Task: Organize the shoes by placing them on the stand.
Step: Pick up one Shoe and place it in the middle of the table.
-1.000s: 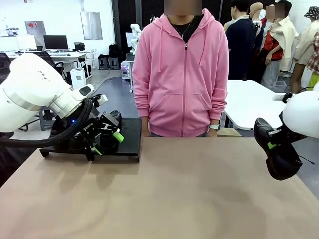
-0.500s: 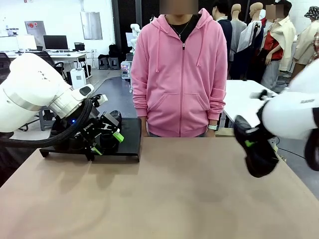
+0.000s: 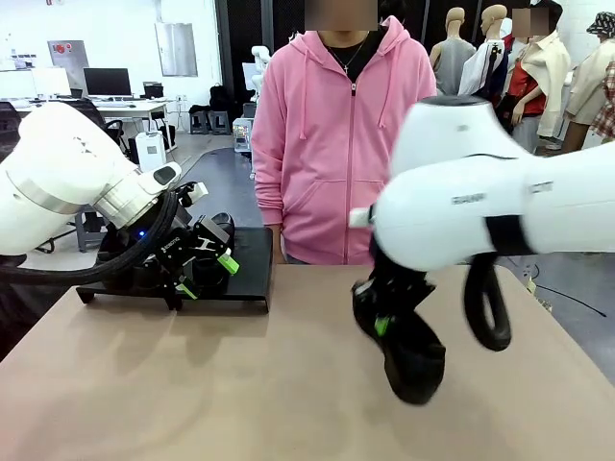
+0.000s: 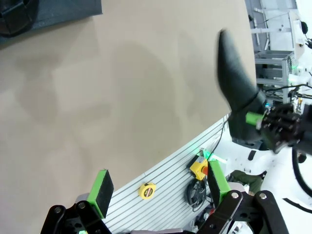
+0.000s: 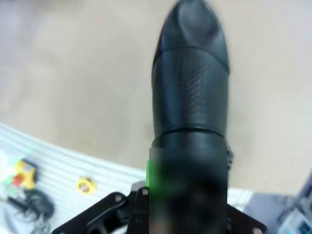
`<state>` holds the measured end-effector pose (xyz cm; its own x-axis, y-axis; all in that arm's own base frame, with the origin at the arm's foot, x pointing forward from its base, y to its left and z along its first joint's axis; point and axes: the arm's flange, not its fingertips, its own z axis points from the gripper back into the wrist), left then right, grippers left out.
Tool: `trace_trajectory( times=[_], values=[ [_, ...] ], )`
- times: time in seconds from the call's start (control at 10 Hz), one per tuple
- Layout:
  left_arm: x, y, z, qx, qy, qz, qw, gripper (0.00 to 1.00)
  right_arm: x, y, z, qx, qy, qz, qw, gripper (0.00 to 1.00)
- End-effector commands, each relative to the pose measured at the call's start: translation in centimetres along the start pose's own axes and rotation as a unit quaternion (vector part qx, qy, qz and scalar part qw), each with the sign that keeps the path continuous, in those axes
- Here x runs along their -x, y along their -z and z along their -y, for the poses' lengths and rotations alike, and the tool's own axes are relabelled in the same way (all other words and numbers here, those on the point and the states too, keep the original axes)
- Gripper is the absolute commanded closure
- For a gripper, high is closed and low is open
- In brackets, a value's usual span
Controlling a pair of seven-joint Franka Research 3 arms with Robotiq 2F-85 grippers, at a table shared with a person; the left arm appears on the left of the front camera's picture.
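My right gripper [image 3: 384, 323] is shut on the heel end of a glossy black shoe [image 3: 408, 355], which hangs roughly level just above the middle of the table. In the right wrist view the same shoe [image 5: 190, 83] points away from me over the tabletop. The stand [image 3: 248, 279] is a low black platform at the table's far left. My left gripper [image 3: 208, 274] hovers open over the stand's front edge with nothing between its green pads. Behind it a dark rounded shape [image 3: 219, 229] sits on the stand, partly hidden. The left wrist view shows the open left gripper [image 4: 158, 183] and the carried shoe [image 4: 234, 92] farther off.
A person in a pink hoodie [image 3: 341, 144] stands at the far edge, hands down behind the table. The wooden tabletop [image 3: 240, 384] lies bare between the stand and the carried shoe. A corner of the stand [image 4: 48, 12] shows in the left wrist view.
My right arm has swung from the right edge to the table's middle, carrying the shoe with it. The left arm and its open gripper have stayed still.
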<state>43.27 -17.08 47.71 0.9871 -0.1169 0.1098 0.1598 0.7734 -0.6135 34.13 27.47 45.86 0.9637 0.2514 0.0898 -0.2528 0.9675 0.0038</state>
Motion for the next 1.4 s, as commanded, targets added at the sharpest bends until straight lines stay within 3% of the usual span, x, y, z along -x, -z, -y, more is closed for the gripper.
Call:
trace_trajectory(
  times=[0.0,0.1,0.2,0.5,0.6,1.0,1.1,1.2,1.3],
  values=[
    [0.3,-0.2,-0.2,-0.001,0.004,-0.002,1.000,0.00,-0.8,0.5,-5.1,0.030,-0.021,-0.078,0.996,1.00],
    [0.3,-0.2,-0.2,-0.001,0.004,-0.002,1.000,0.00,-1.0,1.9,-7.1,0.033,-0.004,-0.070,0.997,1.00],
    [0.3,-0.2,-0.2,-0.001,0.004,-0.002,1.000,0.00,-1.7,2.8,-8.3,-0.010,0.013,-0.059,0.998,1.00],
    [0.3,-0.2,-0.2,-0.001,0.004,-0.002,1.000,0.00,-3.6,4.3,-8.6,-0.030,0.107,0.044,0.993,1.00],
    [0.3,-0.2,-0.2,-0.001,0.004,-0.002,1.000,0.00,-4.4,5.6,-8.7,-0.001,0.156,0.072,0.985,1.00],
    [0.3,-0.2,-0.2,-0.001,0.004,-0.002,1.000,0.00,-6.7,9.3,-9.2,0.016,0.205,0.068,0.976,1.00],
    [0.3,-0.2,-0.2,-0.001,0.004,-0.002,1.000,0.00,-6.6,9.4,-8.6,-0.027,0.163,0.088,0.982,1.00],
    [0.3,-0.2,-0.2,-0.001,0.004,-0.002,1.000,0.00,-5.3,9.5,-7.6,0.001,0.189,0.055,0.980,1.00],
    [0.3,-0.2,-0.2,-0.001,0.004,-0.002,1.000,0.00,-5.3,9.5,-7.6,0.001,0.189,0.055,0.980,1.00]
  ],
)
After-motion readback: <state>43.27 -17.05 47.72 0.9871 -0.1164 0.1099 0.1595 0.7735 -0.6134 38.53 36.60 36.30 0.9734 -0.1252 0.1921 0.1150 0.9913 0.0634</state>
